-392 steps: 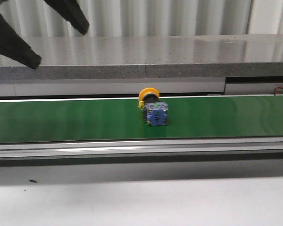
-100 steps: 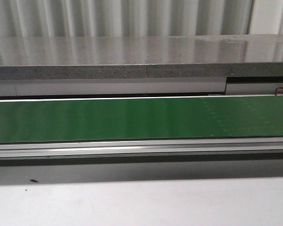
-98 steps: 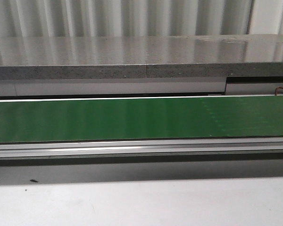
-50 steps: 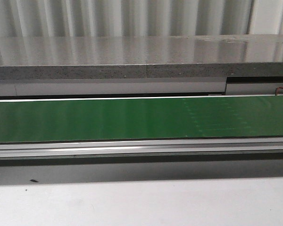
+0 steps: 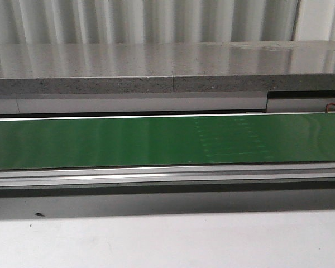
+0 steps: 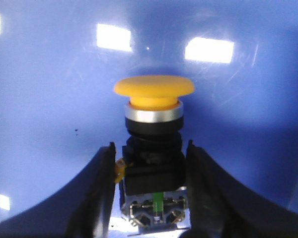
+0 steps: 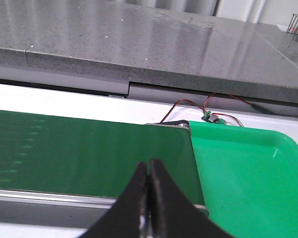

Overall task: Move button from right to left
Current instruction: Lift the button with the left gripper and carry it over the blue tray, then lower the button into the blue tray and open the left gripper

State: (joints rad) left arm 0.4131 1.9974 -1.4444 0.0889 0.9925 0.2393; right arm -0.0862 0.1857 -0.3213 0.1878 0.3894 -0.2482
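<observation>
The button (image 6: 153, 148), with a yellow mushroom cap, black collar and blue-grey contact block, shows only in the left wrist view. My left gripper (image 6: 150, 153) is closed round its black body, one finger on each side, in front of a glossy blue surface (image 6: 49, 89). My right gripper (image 7: 149, 166) is shut and empty, hovering over the right end of the green conveyor belt (image 7: 79, 148). Neither gripper nor the button shows in the front view, where the belt (image 5: 100, 142) is bare.
A green tray (image 7: 248, 173) sits just past the belt's right end, with red wires (image 7: 208, 106) behind it. A grey stone ledge (image 5: 167, 67) runs behind the belt and a metal rail (image 5: 167, 174) along its front. White table (image 5: 167, 240) lies in front.
The button and the left gripper's fingers, in the front view 3.9 s ago, are gone from it. Over the last second only faint marks on the belt have shifted left.
</observation>
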